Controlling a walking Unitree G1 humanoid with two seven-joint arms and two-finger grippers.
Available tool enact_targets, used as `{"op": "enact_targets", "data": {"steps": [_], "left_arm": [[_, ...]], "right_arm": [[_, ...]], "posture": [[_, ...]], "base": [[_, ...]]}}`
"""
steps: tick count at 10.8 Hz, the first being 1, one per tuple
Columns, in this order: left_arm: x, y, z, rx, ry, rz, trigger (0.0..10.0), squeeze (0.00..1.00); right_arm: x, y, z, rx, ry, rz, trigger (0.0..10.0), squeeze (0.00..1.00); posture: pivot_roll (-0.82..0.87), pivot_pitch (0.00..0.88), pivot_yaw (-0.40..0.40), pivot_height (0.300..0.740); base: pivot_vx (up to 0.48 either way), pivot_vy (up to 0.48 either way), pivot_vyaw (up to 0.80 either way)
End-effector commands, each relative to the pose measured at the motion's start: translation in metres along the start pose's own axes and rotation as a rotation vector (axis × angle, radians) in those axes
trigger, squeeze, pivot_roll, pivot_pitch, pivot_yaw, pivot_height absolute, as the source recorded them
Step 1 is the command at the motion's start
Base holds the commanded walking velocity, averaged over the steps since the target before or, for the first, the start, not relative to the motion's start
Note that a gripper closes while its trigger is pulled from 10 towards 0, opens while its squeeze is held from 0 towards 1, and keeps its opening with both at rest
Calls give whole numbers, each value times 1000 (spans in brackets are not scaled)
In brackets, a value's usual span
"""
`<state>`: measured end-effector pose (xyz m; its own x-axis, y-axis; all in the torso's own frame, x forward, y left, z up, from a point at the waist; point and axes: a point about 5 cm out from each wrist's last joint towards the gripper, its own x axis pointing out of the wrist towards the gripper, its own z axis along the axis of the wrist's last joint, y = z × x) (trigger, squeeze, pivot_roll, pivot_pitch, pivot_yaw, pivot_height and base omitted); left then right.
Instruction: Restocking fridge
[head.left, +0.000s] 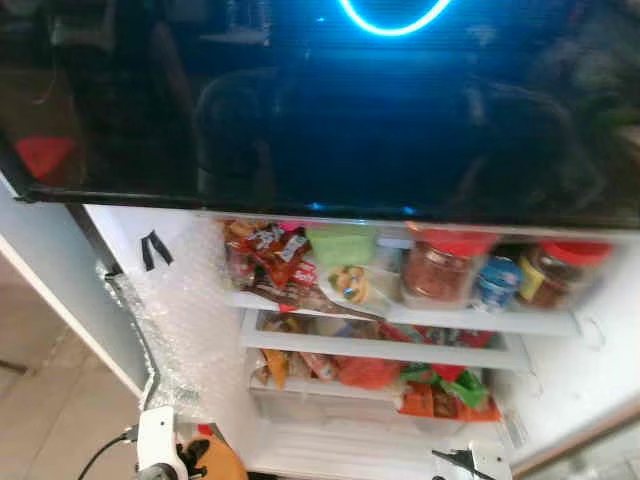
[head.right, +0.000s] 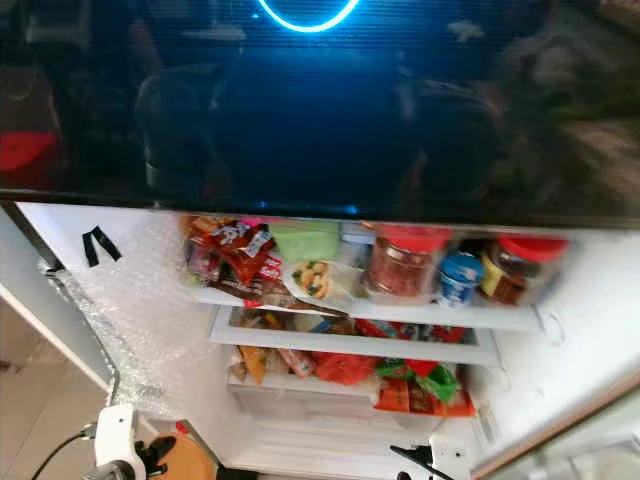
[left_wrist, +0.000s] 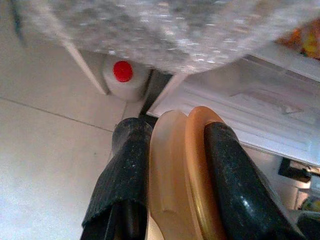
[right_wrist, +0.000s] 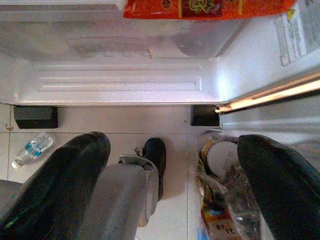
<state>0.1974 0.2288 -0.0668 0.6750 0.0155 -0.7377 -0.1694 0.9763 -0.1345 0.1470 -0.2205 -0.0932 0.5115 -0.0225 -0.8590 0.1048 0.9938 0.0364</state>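
Note:
The fridge (head.left: 560, 370) stands open before me, its white shelves packed with food. My left gripper (left_wrist: 175, 137) is low at the front left, shut on a round orange-tan container (left_wrist: 182, 180) that also shows at the bottom edge of the left eye view (head.left: 215, 462). One black finger (left_wrist: 125, 170) presses each side of it. My right gripper (right_wrist: 170, 150) hangs low at the front right, open, with nothing between its fingers (right_wrist: 65, 180). It looks down past the bare bottom fridge floor (right_wrist: 120, 80).
The top shelf holds red snack packets (head.left: 272, 255), a green pack (head.left: 340, 243), two red-lidded jars (head.left: 440, 265) and a blue cup (head.left: 497, 282). Bubble wrap (head.left: 190, 320) covers the left wall. A dark glossy door (head.left: 320, 100) hangs above. A water bottle (right_wrist: 31, 149) and a white jug (left_wrist: 122, 75) are on the floor.

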Motion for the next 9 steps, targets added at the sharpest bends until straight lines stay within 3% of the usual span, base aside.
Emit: {"op": "enact_targets", "data": {"steps": [1, 9], "left_arm": [[0, -1, -1, 17, 15, -3, 10000, 0], [0, 1, 0, 52, 21, 11, 10000, 0]], "right_arm": [[-1, -2, -1, 5, 4, -7, 10000, 0], [0, -2, -2, 13, 5, -20, 10000, 0]], "posture": [[-31, 0, 18, 740], [-56, 0, 28, 740]], "base": [[0, 0, 0], [0, -250, 0]]}}
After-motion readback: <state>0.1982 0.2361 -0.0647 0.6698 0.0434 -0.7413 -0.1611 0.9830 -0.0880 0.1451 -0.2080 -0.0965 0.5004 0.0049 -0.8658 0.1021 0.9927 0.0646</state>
